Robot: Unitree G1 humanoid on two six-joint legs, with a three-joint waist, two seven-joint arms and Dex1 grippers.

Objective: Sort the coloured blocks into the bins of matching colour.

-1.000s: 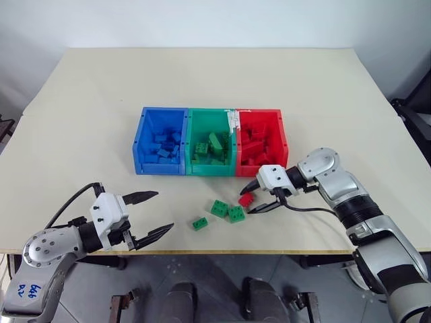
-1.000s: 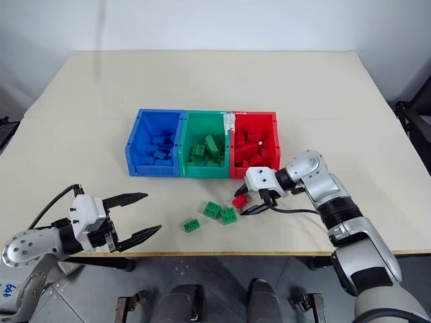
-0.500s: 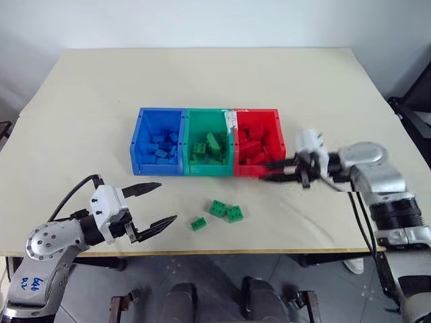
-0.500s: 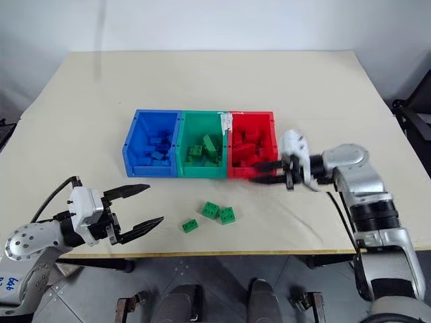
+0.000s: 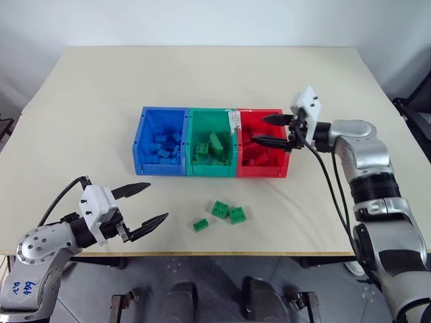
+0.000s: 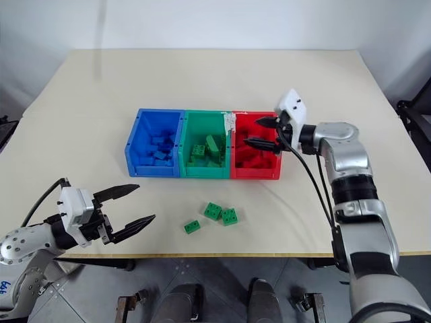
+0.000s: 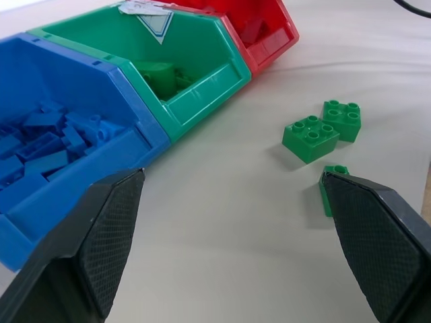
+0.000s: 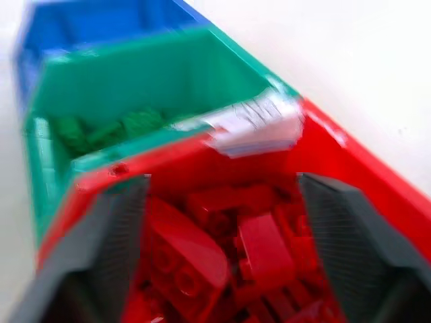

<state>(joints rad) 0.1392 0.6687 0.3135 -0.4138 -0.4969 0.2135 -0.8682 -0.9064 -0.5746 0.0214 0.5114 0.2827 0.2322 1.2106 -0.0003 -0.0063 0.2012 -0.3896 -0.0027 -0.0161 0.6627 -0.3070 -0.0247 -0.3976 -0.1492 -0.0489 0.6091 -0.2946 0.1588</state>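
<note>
Your right end effector (image 5: 271, 130) is sitting at the right centre of the head view, hovering over the red bin (image 5: 280, 169) with its two black fingers spread wide and nothing between them. Your left end effector (image 5: 149, 205) is hanging at the lower left of the frame, over the counter (image 5: 202, 74) near its front edge, jaws wide apart and gripping nothing.

The bins are standing in a row at the middle of the frame: the blue bin (image 5: 138, 145) on the left, the green bin (image 5: 189, 138) in the centre, the red one on the right, each already holding bricks of its own colour. Three green blocks are lying loose on the counter below the bins, in the lower centre: a touching pair (image 5: 227, 211) and a single block (image 5: 200, 224) just to their lower left, closer to the left end effector.

You are probably handling very light, rigid plastic here, so little squeezing force should be needed. The smooth flat sides are likely slippery, and a light brick may skid or tip if one finger arrives first. Try pinching across two opposite flat sides, well below the studs. The lone block looks like the easier pick; the touching pair is leaving no finger room between them.
</note>
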